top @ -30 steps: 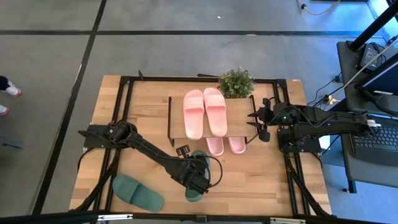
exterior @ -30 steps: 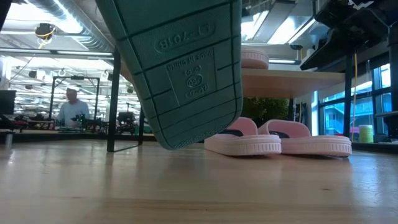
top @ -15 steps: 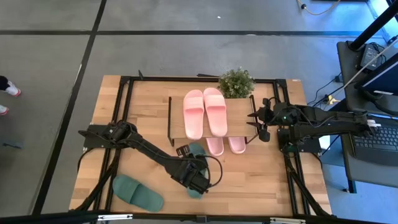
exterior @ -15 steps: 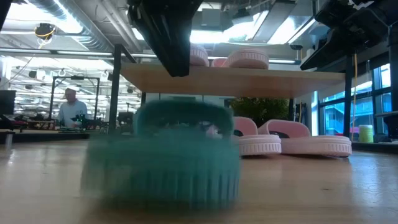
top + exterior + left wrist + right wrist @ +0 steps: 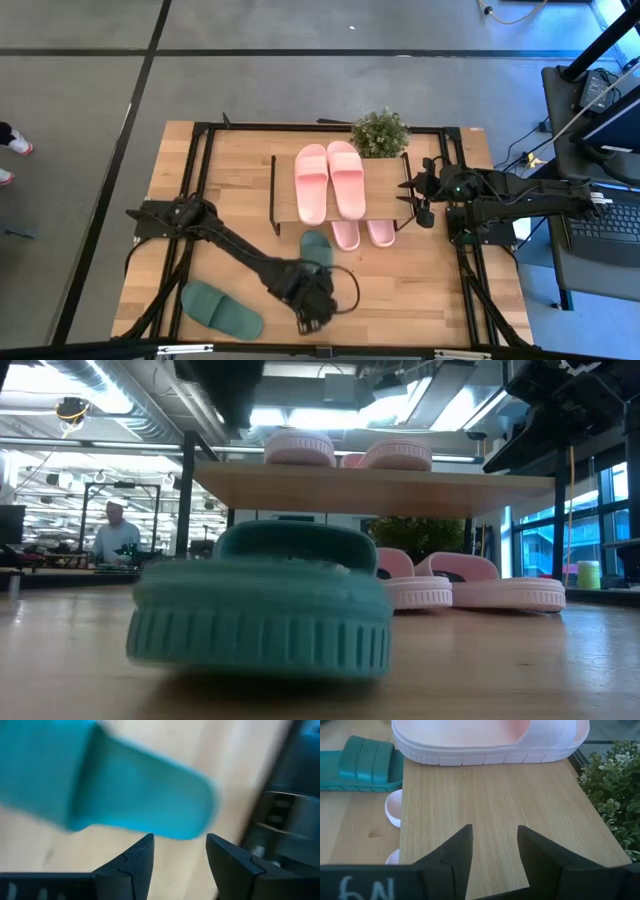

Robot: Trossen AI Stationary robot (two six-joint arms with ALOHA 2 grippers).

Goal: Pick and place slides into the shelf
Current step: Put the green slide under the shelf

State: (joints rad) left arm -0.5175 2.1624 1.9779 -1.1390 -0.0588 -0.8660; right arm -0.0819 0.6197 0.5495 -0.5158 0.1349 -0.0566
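Six slides on view, listed large to small, with the fixtures that carry them.

Table (image 5: 230,160): light wood in a black frame; carries everything.

Shelf (image 5: 375,205): low rack, wood top board on thin black legs, well ahead of the left gripper and just beside the right gripper.

Pink pair, upper (image 5: 328,178): side by side on the board, apparently already stowed.

Pink pair, lower (image 5: 362,234): under the board on the table, heels poking out.

Green slide, placed (image 5: 317,247): flat on its sole, strap up, at the shelf's near edge, likely aligned for the lower tier. Just ahead of the left gripper, apart from it.

Green slide, loose (image 5: 222,311): beside the left gripper, toward the table's near left corner; seemingly next.

Plant (image 5: 380,132): behind the shelf.

Left gripper (image 5: 312,312): fingers part open, holding nothing, above the table.

Right gripper (image 5: 422,190): waiting at the shelf's right end, fingers part open, empty, pointing across the board.
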